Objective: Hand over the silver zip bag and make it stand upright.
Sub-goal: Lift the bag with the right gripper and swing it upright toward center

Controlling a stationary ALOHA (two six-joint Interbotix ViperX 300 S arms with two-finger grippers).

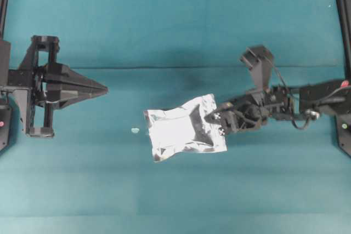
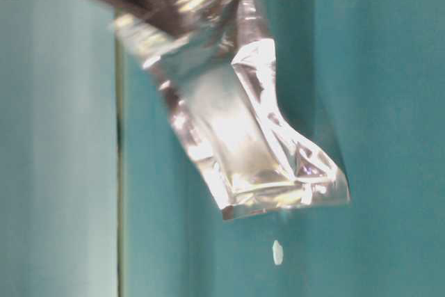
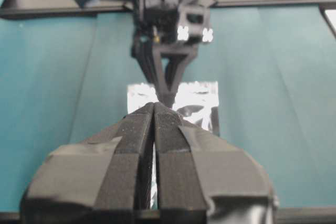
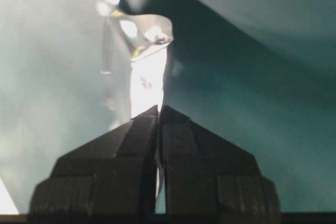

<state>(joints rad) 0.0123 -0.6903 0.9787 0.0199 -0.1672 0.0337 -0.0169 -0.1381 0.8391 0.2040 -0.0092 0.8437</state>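
Near the middle of the teal table cloth (image 1: 109,190), a little to the right in the overhead view, the silver zip bag (image 1: 184,129) hangs from the right gripper (image 1: 211,118), whose jaws are pressed together on the pouch's right edge; the right wrist view shows the foil sheet pinched between the two pads. From table level the bag looks lifted, its bottom corner clear of the cloth above a tiny white speck (image 2: 277,252), though that view is blurred. The left gripper (image 1: 104,88) waits well apart at the left, pointing toward the bag, its jaws shut on nothing. By my reading, the pick-up is done and the handover is just beginning. Next, the right arm would need to carry the pouch leftward while the left claw opens to take a free edge.
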